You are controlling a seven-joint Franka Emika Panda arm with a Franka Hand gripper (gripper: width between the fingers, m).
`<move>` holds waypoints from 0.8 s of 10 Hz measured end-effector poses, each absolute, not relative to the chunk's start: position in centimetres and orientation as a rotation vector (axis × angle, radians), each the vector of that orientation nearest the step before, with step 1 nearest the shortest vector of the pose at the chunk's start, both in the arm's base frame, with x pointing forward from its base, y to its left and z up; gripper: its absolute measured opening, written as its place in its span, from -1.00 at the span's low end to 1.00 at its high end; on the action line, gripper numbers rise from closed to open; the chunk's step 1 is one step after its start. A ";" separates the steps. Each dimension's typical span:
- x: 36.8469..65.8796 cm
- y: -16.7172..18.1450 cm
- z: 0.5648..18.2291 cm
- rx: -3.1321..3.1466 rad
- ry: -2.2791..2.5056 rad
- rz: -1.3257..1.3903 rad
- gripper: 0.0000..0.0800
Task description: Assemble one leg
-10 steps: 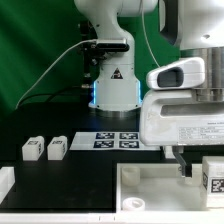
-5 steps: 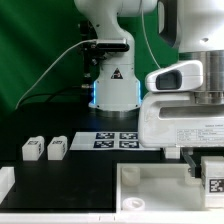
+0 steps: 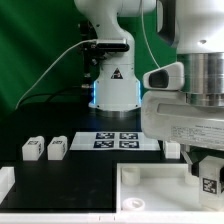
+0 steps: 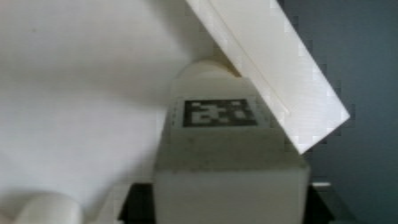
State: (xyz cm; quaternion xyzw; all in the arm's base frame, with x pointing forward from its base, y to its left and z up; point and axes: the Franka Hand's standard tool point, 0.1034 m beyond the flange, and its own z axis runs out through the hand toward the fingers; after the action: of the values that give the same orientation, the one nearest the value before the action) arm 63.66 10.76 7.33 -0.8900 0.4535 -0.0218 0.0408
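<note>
Pincer (image 3: 205, 172) sits low at the exterior view's right, closed on a small white stubby plastic leg block w/ black-and-white square tag (image 3: 210, 182); dark fingers flank the block both sides. Held leg is just above the large white rimmed tray-like panel (image 3: 150, 190) at the front of the black surface (image 3: 70, 185), near the panel's right part. Can't tell if the leg touches the panel.

Wrist view: same leg (image 4: 217, 150) fills the centre, tag facing the cam, its far end close to the panel's raised white rim (image 4: 267, 60). Contact there unclear.

Two more white tagged leg blocks (image 3: 44, 149) stand side by side on the surface at the exterior view's left, well apart from the pincer. Marker board (image 3: 118, 140) lies flat behind, in front of the arm's base (image 3: 113, 92).
</note>
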 end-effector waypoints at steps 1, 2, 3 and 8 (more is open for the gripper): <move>63.4 10.7 7.3 -2.529 1.694 -0.033 -0.27; 63.2 10.6 7.2 -2.327 1.931 0.009 -0.27; 63.1 10.8 7.2 -2.193 2.063 0.037 -0.27; 63.1 11.2 7.3 -2.047 2.221 0.070 0.23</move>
State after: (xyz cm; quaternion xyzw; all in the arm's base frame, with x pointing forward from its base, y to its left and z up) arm 63.06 11.16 7.26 -0.6764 0.7337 0.0233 0.0601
